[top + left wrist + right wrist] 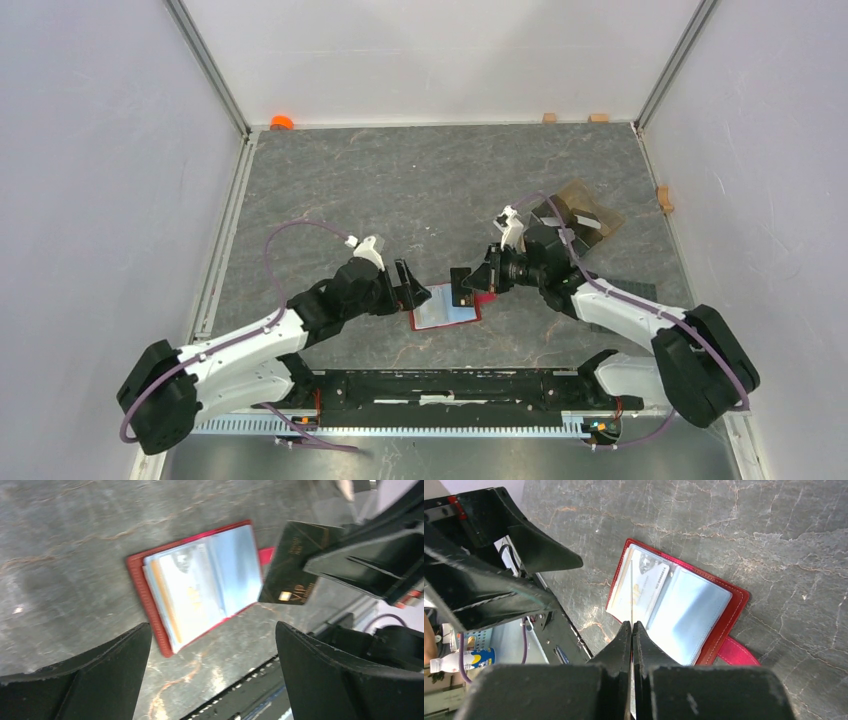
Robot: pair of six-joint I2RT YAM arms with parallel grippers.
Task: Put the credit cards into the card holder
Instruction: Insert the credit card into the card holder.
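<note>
The dark card point(292, 565) is pinched between the closed fingers point(616, 650) of the right gripper point(632, 626). It is held tilted in the air just over the edge of the card holder point(200, 587), next to the red tab point(266, 555), and is not yet in a sleeve. From the right wrist the card is reduced to a thin line squeezed in the grip. Its gold chip and lettering are caught by the left wrist camera.

The left gripper point(212, 629) is spread wide with nothing held. It is placed just beside the holder's left edge, facing the right gripper across it; it does not touch the cover.

The holder is laid open on the grey marbled table point(420, 180), red cover down and clear sleeves up. A pale card point(649, 580) is already tucked into one sleeve, and the edge of an orange card point(162, 602) is seen alongside it.

Well apart, a brownish translucent object point(585, 210) is seen at the far right, behind the right arm, and small tan blocks point(598, 117) are lined along the back wall
</note>
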